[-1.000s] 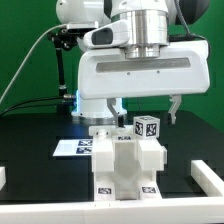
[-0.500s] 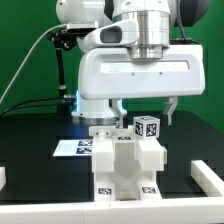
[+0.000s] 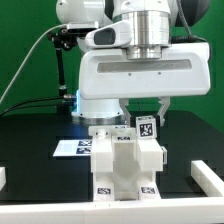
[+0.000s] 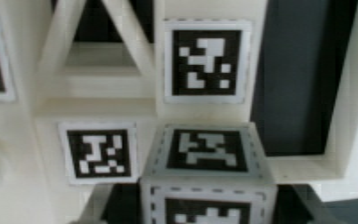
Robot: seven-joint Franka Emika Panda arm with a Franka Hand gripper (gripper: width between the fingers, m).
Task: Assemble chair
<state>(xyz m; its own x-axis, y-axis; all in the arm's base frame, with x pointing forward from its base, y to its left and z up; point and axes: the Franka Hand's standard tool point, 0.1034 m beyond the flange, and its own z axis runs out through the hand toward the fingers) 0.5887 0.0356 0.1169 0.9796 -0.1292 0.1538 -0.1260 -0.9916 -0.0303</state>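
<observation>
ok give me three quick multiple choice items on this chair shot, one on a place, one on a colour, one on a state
1. In the exterior view, where is the small tagged block relative to the chair assembly?
A. at its upper part, toward the exterior view's right
B. flat on the table, far to the exterior view's left
C. underneath it

2. What colour is the backdrop?
A. red
B. green
C. yellow

3. How does the chair assembly stand?
A. upright on the table
B. lifted clear of the table
C. in scattered pieces

Answers: 1 A, the block sits by the top right corner. 2 B, the wall behind is green. 3 A, its base rests on the black table.
</observation>
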